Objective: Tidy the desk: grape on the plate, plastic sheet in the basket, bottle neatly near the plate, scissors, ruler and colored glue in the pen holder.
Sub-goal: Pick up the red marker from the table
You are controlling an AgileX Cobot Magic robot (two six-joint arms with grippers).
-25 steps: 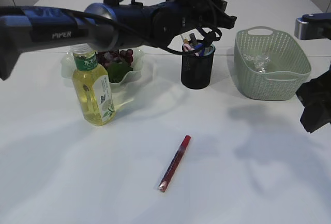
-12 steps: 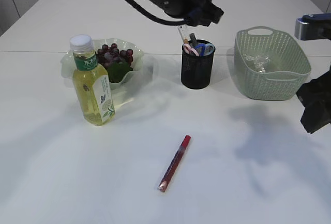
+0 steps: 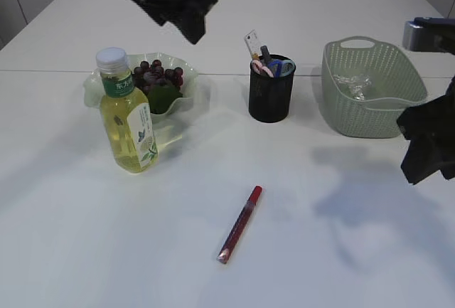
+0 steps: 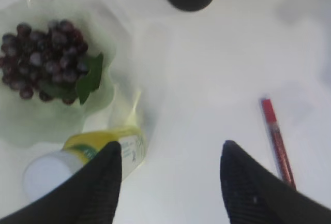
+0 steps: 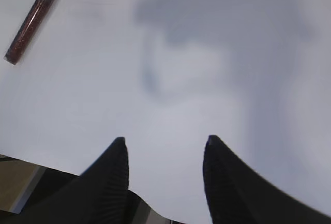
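The red glue pen [image 3: 239, 224] lies on the white table front of centre; it also shows in the left wrist view [image 4: 277, 142] and the right wrist view [image 5: 34, 18]. Grapes [image 3: 158, 75] sit on the pale green plate [image 3: 96, 87]. The yellow drink bottle [image 3: 128, 116] stands upright just in front of the plate. The black pen holder [image 3: 271, 94] holds scissors and a ruler. The plastic sheet [image 3: 353, 84] lies in the green basket [image 3: 373, 116]. My left gripper [image 4: 170, 151] is open and empty, high above the bottle and plate. My right gripper [image 5: 163, 144] is open and empty near the table's right edge.
The table's front edge shows at the lower left of the right wrist view [image 5: 31, 164]. The right arm's dark body [image 3: 430, 141] hangs at the right, in front of the basket.
My left arm has pulled back from over the pen holder, rising and moving left to the top of the view. The right arm has shifted slightly left.
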